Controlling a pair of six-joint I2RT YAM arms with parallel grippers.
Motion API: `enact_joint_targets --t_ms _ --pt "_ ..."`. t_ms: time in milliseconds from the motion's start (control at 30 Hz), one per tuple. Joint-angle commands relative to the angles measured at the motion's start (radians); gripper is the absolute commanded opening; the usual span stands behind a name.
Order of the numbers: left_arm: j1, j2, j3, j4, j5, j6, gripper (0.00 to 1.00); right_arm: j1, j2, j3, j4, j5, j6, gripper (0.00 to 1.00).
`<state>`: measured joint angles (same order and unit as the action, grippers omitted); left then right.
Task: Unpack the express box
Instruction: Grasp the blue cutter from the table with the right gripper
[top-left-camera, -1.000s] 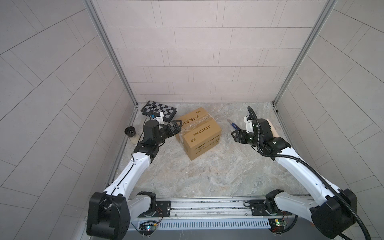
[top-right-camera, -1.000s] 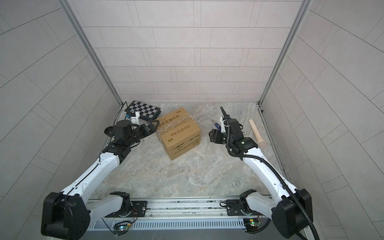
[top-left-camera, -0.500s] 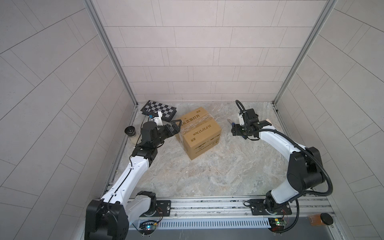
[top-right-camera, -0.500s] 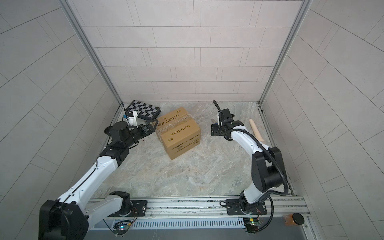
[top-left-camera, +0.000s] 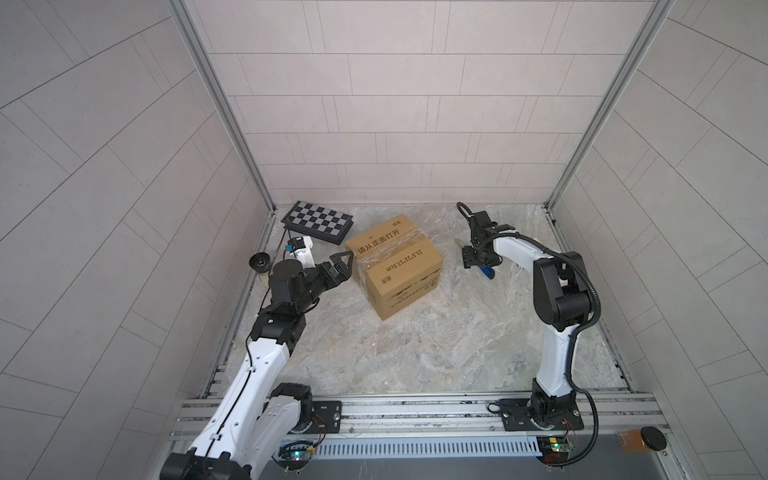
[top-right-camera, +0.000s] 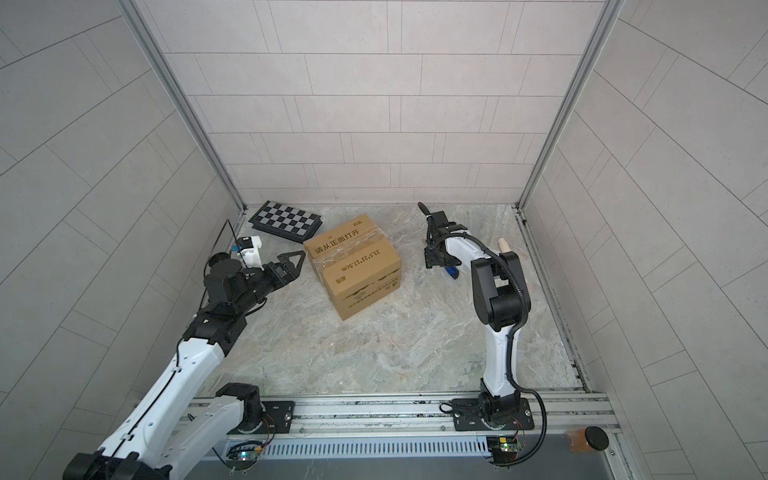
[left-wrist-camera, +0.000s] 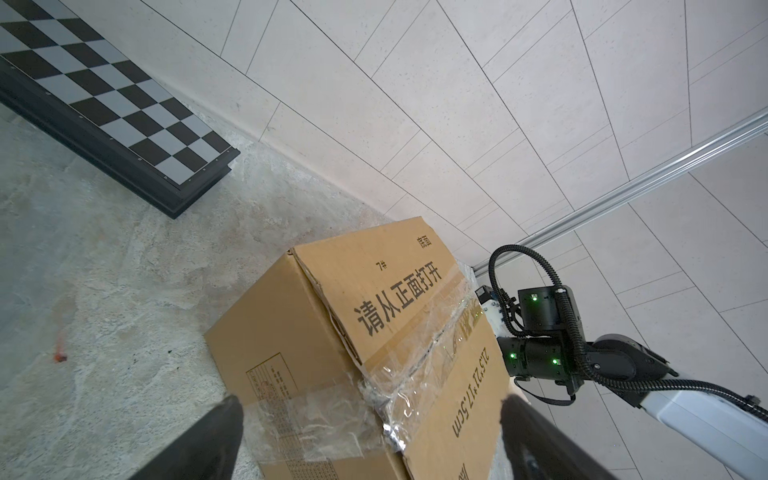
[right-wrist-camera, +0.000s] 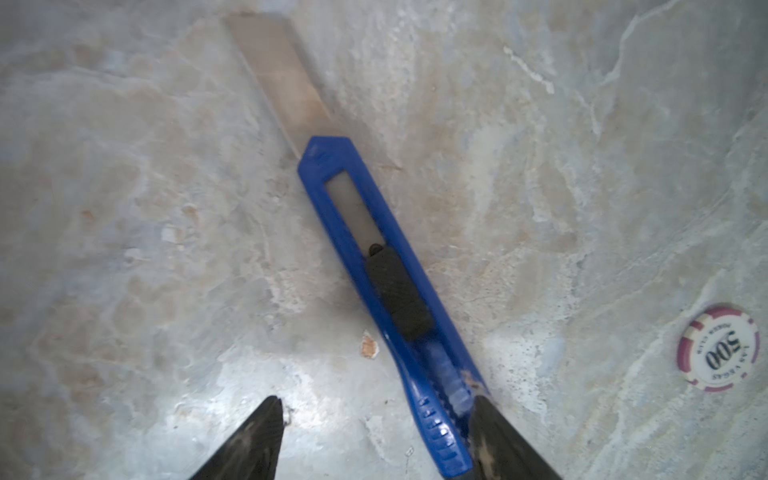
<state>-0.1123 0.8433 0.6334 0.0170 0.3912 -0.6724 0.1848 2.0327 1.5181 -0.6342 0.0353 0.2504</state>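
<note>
Right end effector (right-wrist-camera: 374, 401) hangs released over knife (right-wrist-camera: 386, 282) tail, handle off-centre by one finger, so closing may skid it, blade exposed; left end effector (top-left-camera: 345, 266) released beside taped box (top-left-camera: 395, 262), mid-surface (top-left-camera: 415, 353).

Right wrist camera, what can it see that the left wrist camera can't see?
Only the right wrist view shows the blue utility knife lying on the table with its blade slid out, and a poker chip marked 500. Only the left wrist view shows the express box, still taped shut, the checkered board near the wall, and the right arm beyond the box. Both show the marbled table, and each shows its own open gripper poking in at the picture's edge: the right gripper and the left gripper.
</note>
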Motion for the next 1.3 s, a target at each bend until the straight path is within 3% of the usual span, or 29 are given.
enact_joint_targets --t_ms 0,367,500,900,1133,1267 --pt "0.006 -0.022 -0.012 -0.032 -0.013 0.013 1.0 -0.012 0.025 0.041 -0.041 0.02 -0.009 0.73" --pt "0.007 -0.013 -0.003 -0.034 -0.007 0.005 1.0 -0.019 0.103 0.095 -0.061 -0.001 0.004 0.68" --pt "0.006 -0.012 -0.002 -0.031 -0.002 0.008 1.0 -0.02 0.115 0.097 -0.054 -0.023 -0.003 0.53" --pt "0.006 -0.003 0.003 -0.028 0.009 -0.001 1.0 -0.019 0.123 0.113 -0.039 -0.014 0.03 0.58" --pt "0.007 -0.007 0.024 -0.057 0.014 0.005 1.0 -0.01 0.135 0.097 -0.011 -0.048 0.058 0.24" --pt "0.006 0.01 0.045 -0.078 0.018 0.011 1.0 0.001 0.057 0.047 0.021 -0.049 0.065 0.15"
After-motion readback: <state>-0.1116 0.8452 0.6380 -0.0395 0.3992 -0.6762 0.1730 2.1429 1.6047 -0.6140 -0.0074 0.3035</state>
